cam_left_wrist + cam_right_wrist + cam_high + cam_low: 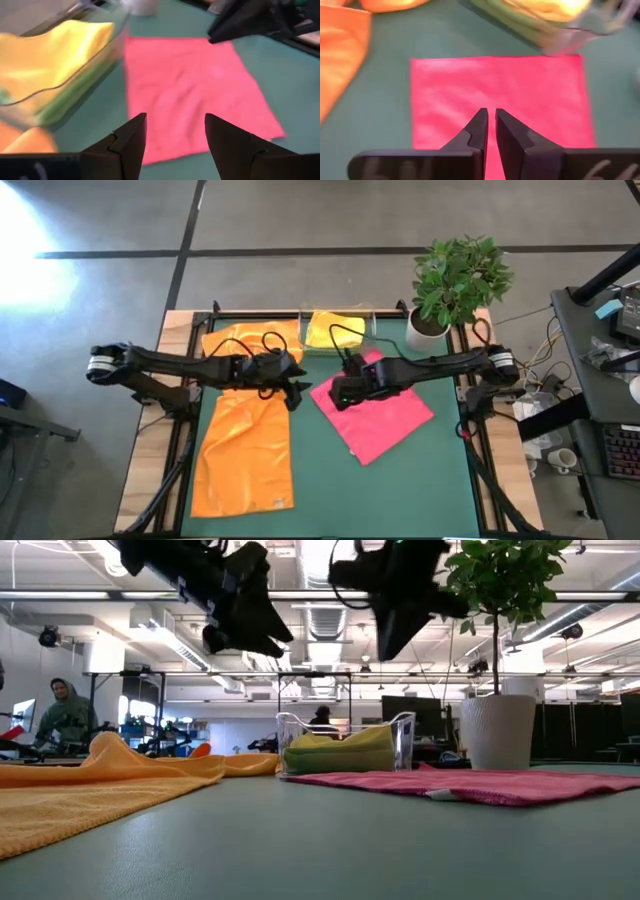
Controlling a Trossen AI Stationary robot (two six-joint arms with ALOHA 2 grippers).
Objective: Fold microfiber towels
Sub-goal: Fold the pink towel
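Note:
A hot pink towel (375, 415) lies flat as a rectangle on the green mat, right of centre. A long orange towel (245, 455) lies spread at the left. A second orange one (250, 340) is bunched at the far left. A yellow towel (335, 330) lies on a green one (65, 100) inside the clear tray. My left gripper (175, 117) hangs open above the mat's middle, pointing toward the pink towel (190, 90). My right gripper (490, 111) is shut on nothing, raised above the pink towel (520, 95). Both stand high over the table in the low view.
The clear plastic tray (375, 330) stands at the mat's far edge. A potted plant in a white pot (455, 280) is at the far right corner. Bare green mat (320, 480) lies between the orange and pink towels. A person (65, 715) sits in the room beyond.

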